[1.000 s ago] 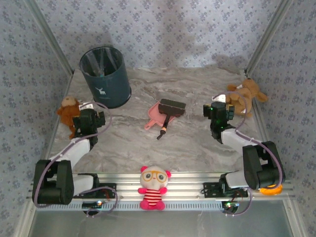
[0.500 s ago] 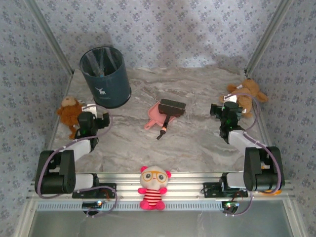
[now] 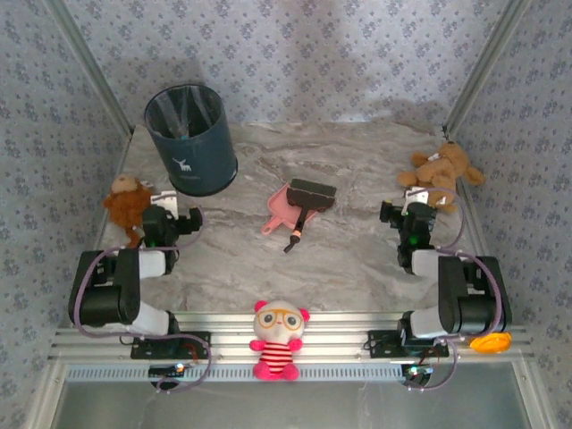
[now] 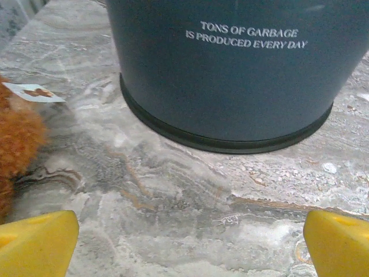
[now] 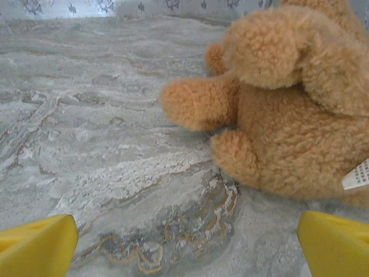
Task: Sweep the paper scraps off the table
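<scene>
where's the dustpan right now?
Top view: the pink dustpan lies near the middle of the table, a dark brush resting across it, to the right of the blue bin.

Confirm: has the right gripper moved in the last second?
Yes. In the top view the right gripper has moved slightly toward the near edge, staying below and to the left of the teddy.

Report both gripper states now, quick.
Left gripper: open, holding nothing.
Right gripper: open, holding nothing.
</scene>
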`<state>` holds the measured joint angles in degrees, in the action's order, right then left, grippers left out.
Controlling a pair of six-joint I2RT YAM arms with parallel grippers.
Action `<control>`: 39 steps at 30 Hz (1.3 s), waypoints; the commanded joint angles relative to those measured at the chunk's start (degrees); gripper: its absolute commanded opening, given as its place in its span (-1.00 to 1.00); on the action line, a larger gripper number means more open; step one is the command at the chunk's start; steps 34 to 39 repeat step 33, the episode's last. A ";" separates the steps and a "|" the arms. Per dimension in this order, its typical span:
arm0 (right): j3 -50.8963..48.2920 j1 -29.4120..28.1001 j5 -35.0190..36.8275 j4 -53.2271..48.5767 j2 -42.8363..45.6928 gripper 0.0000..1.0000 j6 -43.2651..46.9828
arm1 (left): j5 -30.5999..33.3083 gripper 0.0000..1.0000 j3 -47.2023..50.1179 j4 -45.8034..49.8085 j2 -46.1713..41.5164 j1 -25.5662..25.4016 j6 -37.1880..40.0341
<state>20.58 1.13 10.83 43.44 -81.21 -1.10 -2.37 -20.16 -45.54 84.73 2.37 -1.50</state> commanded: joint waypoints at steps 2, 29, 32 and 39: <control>-1.98 1.08 -1.94 8.06 -3.01 1.00 -1.09 | -3.34 0.99 -1.39 -4.19 2.63 0.26 1.29; 0.07 -0.60 -0.24 7.80 -6.51 1.00 0.77 | 1.18 0.99 -3.66 -0.86 3.18 -0.17 -0.12; 0.04 -0.69 -0.28 7.78 -6.51 1.00 0.84 | 1.14 0.99 -3.48 -1.16 3.18 -0.15 -0.07; 0.05 -0.65 -0.26 7.74 -6.51 1.00 0.82 | 1.11 0.99 -3.49 -1.11 3.17 -0.12 -0.08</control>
